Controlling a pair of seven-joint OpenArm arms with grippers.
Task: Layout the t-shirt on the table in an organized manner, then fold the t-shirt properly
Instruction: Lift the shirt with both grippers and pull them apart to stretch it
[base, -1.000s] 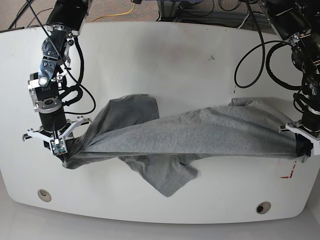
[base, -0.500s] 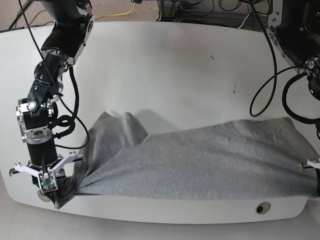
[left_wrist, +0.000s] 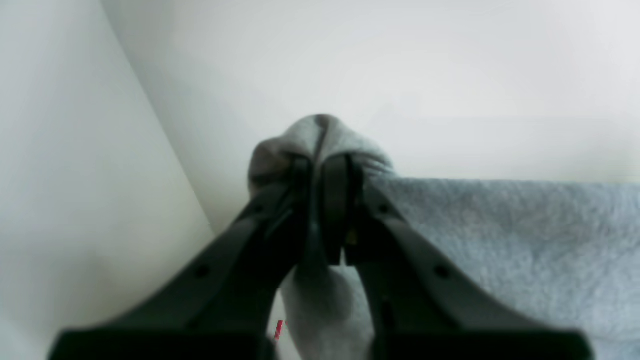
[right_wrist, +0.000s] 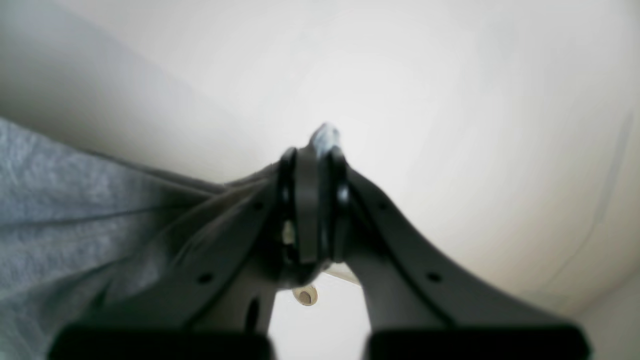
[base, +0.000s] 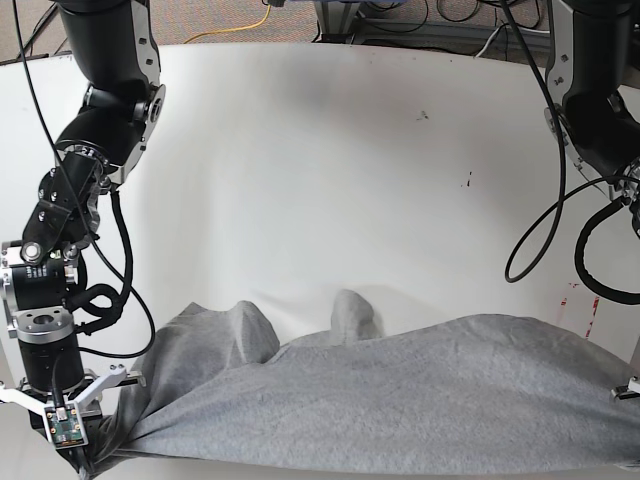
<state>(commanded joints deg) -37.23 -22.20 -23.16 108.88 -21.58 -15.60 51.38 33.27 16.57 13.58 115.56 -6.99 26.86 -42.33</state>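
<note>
The t-shirt (base: 380, 400) lies stretched along the near edge of the table (base: 330, 170), from one side across to the other. The right hand (base: 75, 445) holds its corner at the near left of the base view; the left hand (left_wrist: 322, 175) holds the opposite corner at the far right, beside the tape mark (base: 578, 303). Behind the cloth two folds rise.
</note>
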